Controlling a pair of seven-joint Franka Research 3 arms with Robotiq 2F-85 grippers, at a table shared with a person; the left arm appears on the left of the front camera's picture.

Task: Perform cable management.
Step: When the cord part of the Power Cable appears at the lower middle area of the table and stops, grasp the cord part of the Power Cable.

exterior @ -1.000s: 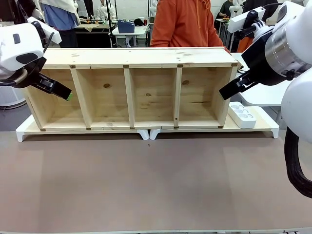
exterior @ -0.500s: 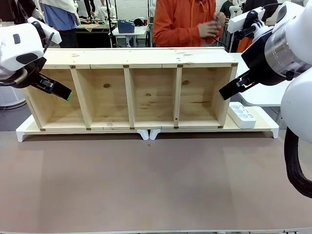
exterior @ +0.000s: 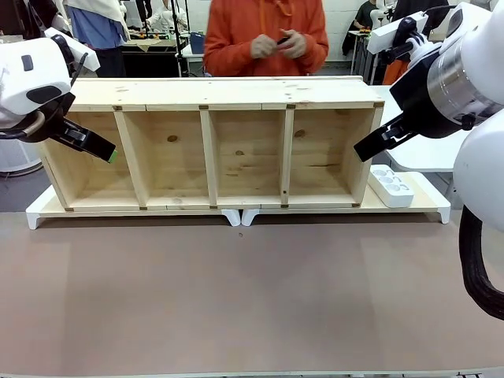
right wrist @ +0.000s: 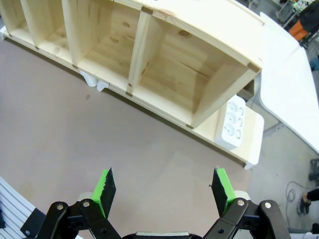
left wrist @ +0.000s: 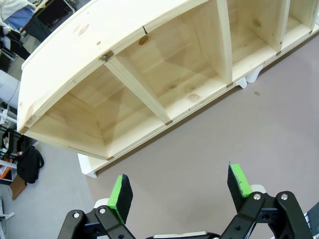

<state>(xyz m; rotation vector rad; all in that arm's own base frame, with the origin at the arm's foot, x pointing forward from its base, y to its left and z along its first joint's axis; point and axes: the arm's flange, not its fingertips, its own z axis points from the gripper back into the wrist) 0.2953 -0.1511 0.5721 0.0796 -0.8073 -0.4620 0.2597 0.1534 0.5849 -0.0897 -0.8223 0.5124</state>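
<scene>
Front view: the wooden shelf unit (exterior: 209, 93) lies along the far part of the tabletop (exterior: 252, 299) with its four compartments opening toward the robot, which gives both arms a straight line into the bays. The left pincer (exterior: 109, 153) hangs in front of the leftmost bay. The right pincer (exterior: 362, 150) hangs in front of the shelf unit's right end wall, near the white power strip (exterior: 391, 186). Neither touches the wood, a stand-off posture judged suited to waiting for a hand-over. Behind the shelf unit, the person's hands (exterior: 264, 46) are brought together around a small dark item, probably the plug end of the cable (exterior: 282, 40); the cord itself cannot be made out. Left wrist view: the left pincer (left wrist: 179, 186) is spread wide with nothing between its green pads, aimed at bare tabletop in front of the shelf unit's end bays. Right wrist view: the right pincer (right wrist: 163, 186) is likewise spread wide and empty, looking toward the right end bay and the power strip, the likely destination for the plug. The robot's share of the task is judged not yet begun.
</scene>
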